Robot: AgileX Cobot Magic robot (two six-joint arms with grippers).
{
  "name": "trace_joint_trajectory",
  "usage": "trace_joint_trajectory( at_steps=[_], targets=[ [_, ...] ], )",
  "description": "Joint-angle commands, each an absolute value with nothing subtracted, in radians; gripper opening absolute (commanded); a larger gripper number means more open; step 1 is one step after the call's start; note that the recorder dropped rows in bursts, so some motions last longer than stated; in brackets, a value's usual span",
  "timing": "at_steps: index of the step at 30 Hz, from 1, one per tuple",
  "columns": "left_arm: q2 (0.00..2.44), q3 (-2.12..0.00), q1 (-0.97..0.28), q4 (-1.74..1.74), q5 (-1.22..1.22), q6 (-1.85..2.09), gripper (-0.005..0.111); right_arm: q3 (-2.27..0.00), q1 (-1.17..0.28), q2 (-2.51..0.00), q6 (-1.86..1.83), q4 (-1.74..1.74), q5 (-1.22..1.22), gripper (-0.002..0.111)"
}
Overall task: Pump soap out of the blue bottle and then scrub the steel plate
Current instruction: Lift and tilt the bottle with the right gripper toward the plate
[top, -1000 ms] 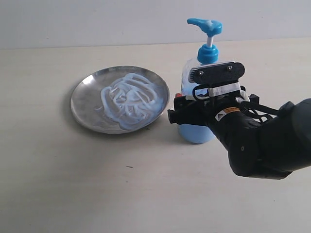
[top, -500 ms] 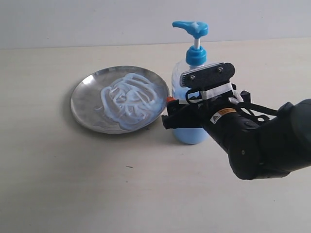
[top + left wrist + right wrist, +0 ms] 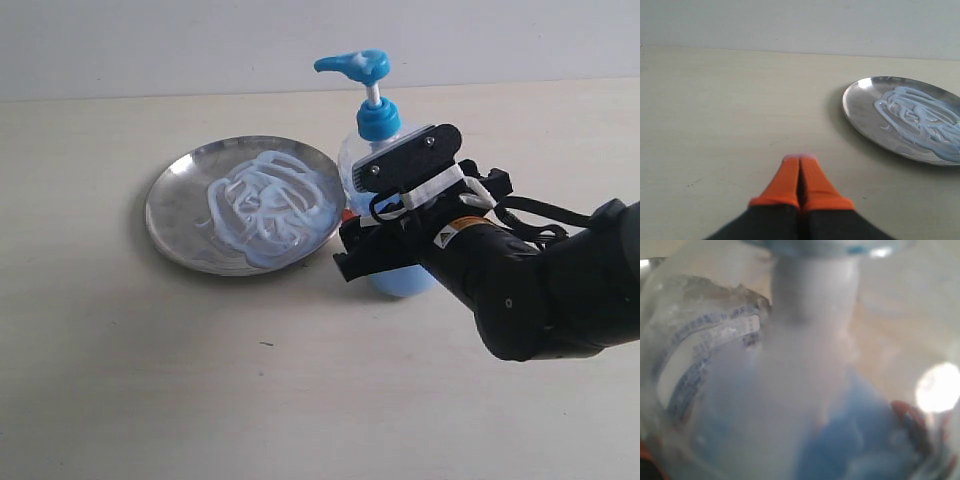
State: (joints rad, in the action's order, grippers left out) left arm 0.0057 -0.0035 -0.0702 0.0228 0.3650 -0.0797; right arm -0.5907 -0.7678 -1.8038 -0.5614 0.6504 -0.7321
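The steel plate (image 3: 172, 215) lies on the table at the left, smeared with swirled pale blue soap (image 3: 265, 205). Just right of its rim the blue bottle (image 3: 378, 118) leans slightly left, pump head pointing toward the plate. My right gripper (image 3: 362, 245) is shut on the bottle's body from the near side. In the right wrist view the bottle (image 3: 790, 365) fills the picture, with an orange fingertip (image 3: 912, 420) showing through it. My left gripper (image 3: 800, 161) is shut and empty, low over bare table, with the plate (image 3: 855, 107) and soap (image 3: 920, 117) ahead of it.
The pale table top (image 3: 150, 380) stretches in front of and left of the plate. A light wall (image 3: 150, 45) runs along the table's far edge. My right arm's black body (image 3: 540, 290) fills the area right of the bottle.
My right gripper has carried the blue bottle slightly leftward, still just beside the plate's rim. The plate and soap have not moved.
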Motion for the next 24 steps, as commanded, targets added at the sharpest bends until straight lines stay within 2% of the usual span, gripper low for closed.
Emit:
trace_joint_trajectory(
  at_steps=[1,9,14,24],
  targets=[
    [0.0,0.0,-0.071,0.027,0.352,-0.075,0.0,-0.64,-0.768,-1.779,-0.657,0.661,-0.792,0.0],
    [0.0,0.0,-0.071,0.027,0.352,-0.075,0.0,-0.715,-0.689,-1.781,-0.716,0.668,-0.695,0.0],
    [0.0,0.0,-0.071,0.027,0.35,-0.075,0.0,-0.766,-0.623,-1.781,-0.7,0.506,-0.549,0.0],
    [0.0,0.0,-0.071,0.027,0.348,-0.075,0.0,-0.848,-0.534,-1.781,-0.549,0.378,-0.454,0.0]
  ],
)
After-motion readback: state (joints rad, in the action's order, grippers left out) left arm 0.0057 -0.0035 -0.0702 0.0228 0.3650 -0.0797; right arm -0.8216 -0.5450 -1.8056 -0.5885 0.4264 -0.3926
